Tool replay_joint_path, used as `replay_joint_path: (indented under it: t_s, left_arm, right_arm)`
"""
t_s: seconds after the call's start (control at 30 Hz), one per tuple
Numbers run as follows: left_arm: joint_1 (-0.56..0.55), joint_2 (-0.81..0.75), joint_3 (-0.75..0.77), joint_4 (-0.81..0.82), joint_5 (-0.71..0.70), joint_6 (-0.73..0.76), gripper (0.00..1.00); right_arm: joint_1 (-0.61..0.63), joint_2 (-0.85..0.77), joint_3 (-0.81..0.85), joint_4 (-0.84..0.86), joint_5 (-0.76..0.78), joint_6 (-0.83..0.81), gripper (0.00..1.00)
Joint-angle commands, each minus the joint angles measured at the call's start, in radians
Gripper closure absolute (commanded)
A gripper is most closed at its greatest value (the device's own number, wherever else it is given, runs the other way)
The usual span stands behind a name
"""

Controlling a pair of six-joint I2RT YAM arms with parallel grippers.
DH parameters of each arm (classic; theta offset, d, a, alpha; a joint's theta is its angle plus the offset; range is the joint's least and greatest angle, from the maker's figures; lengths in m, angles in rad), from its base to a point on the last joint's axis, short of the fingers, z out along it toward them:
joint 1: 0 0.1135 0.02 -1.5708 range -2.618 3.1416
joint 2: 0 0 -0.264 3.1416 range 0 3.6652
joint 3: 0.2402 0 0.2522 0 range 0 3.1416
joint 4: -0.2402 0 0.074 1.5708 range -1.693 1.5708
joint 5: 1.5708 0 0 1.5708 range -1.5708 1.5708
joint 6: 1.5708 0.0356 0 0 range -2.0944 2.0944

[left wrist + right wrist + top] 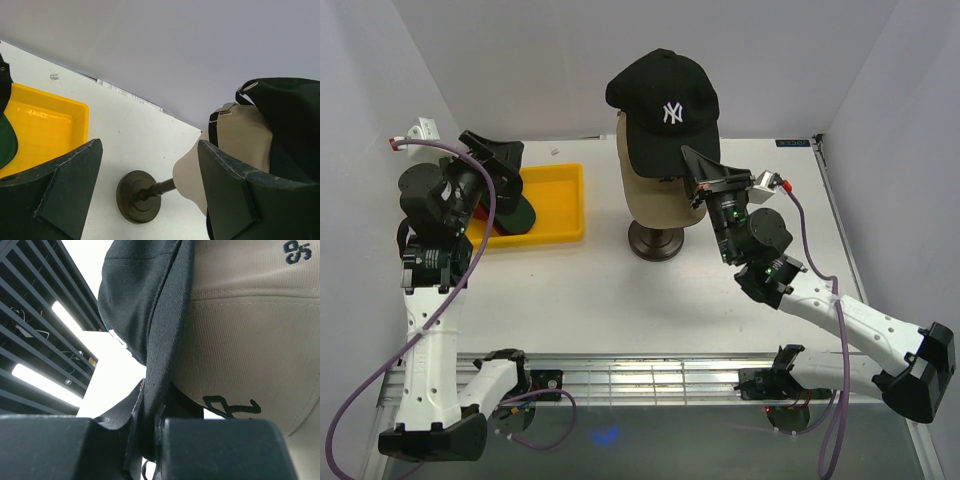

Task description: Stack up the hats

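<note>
While the right tool [150, 427] pinches the brim of the black NY cap [660, 95], which sits just above it on the tan cap [240, 340], I judge seating underway; next, release without dragging. Left tool [147, 145] spread, green cap [6, 142] beside it.

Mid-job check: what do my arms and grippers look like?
The left arm and right arm have white links and black joints, each trailing a purple cable. The left gripper and right gripper have black, wedge-shaped fingers.
</note>
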State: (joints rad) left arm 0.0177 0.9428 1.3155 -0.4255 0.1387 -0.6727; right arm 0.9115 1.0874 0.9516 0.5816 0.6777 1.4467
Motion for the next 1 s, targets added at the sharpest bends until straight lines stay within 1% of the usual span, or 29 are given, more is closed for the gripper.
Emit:
replay_joint_path:
  t_s: [0.0, 0.13, 0.27, 0.47, 0.7, 0.97]
  left_arm:
    - [-0.001, -0.004, -0.009, 0.013, 0.007, 0.012, 0.13]
    - [-0.001, -0.004, -0.016, 0.014, 0.009, 0.01, 0.13]
    - [-0.001, -0.002, -0.021, 0.014, 0.009, 0.012, 0.13]
    - [-0.001, -0.003, -0.029, 0.014, 0.007, 0.015, 0.14]
    - [-0.001, -0.001, -0.036, 0.014, 0.007, 0.018, 0.14]
    - [-0.001, 0.002, -0.038, 0.014, 0.009, 0.019, 0.14]
  right_arm:
    - [0.0, -0.032, -0.014, 0.0, 0.051, 0.003, 0.92]
    - [0.0, -0.038, -0.046, -0.008, 0.048, 0.014, 0.92]
    - [0.0, -0.041, -0.043, -0.042, 0.043, 0.003, 0.92]
    - [-0.002, -0.046, -0.022, -0.083, 0.031, -0.075, 0.92]
    - [-0.002, -0.05, -0.005, -0.069, 0.017, -0.164, 0.92]
    - [-0.002, -0.049, -0.024, -0.118, -0.001, -0.128, 0.92]
